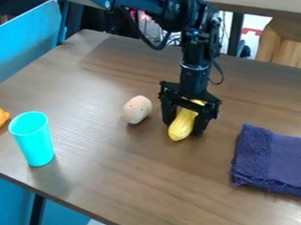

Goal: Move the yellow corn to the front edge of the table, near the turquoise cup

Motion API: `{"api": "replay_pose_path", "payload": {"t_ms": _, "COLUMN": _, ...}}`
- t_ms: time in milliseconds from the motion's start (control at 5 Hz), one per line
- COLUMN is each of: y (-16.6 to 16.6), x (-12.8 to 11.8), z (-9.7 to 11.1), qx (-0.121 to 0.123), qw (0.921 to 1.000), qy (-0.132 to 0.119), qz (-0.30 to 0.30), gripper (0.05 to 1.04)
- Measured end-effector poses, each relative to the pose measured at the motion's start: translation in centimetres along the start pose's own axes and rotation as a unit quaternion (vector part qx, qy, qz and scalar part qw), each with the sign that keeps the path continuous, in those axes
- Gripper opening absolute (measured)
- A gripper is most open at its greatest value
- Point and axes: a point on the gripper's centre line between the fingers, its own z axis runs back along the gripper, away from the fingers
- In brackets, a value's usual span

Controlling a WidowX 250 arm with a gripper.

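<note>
Yellow squash (pixel 181 127), bulbous, within tool (pixel 184 127)

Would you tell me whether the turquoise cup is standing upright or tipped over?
Upright: the turquoise cup rests on its base on the table, mouth facing up.

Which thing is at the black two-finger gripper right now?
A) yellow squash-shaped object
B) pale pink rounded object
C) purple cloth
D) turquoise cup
A: the yellow squash-shaped object is right at the black gripper, its rounded end showing below, while the pale pink rounded object lies apart, beside it.
</note>
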Motion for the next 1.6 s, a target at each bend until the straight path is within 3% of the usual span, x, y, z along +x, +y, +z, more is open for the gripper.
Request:
{"api": "replay_pose_path", "payload": {"t_ms": 200, "y": -0.6, "x": -0.2, "z": -0.1, "qx": -0.020, "qw": 0.9994, "qy": 0.008, "qz": -0.027, "gripper": 0.723}}
{"api": "replay_pose_path", "payload": {"t_ms": 600, "y": -0.8, "x": -2.3, "z": 0.6, "qx": -0.031, "qw": 0.9967, "qy": 0.002, "qz": -0.076, "gripper": 0.699}}
{"api": "replay_pose_path", "payload": {"t_ms": 800, "y": 0.7, "x": -5.3, "z": 3.5, "qx": 0.011, "qw": 0.9928, "qy": -0.036, "qz": -0.114, "gripper": 0.699}}
{"api": "replay_pose_path", "payload": {"t_ms": 1000, "y": 2.1, "x": -9.3, "z": 1.2, "qx": 0.032, "qw": 0.9872, "qy": -0.005, "qz": -0.156, "gripper": 0.699}}
{"api": "replay_pose_path", "payload": {"t_ms": 1200, "y": 5.2, "x": -11.1, "z": -0.7, "qx": 0.047, "qw": 0.9874, "qy": 0.035, "qz": -0.147, "gripper": 0.699}}
{"api": "replay_pose_path", "payload": {"t_ms": 1400, "y": 6.2, "x": -11.9, "z": -2.0, "qx": 0.044, "qw": 0.9873, "qy": 0.055, "qz": -0.143, "gripper": 0.695}}
{"api": "replay_pose_path", "payload": {"t_ms": 1600, "y": 6.9, "x": -11.9, "z": -2.1, "qx": 0.036, "qw": 0.9895, "qy": 0.056, "qz": -0.128, "gripper": 0.695}}
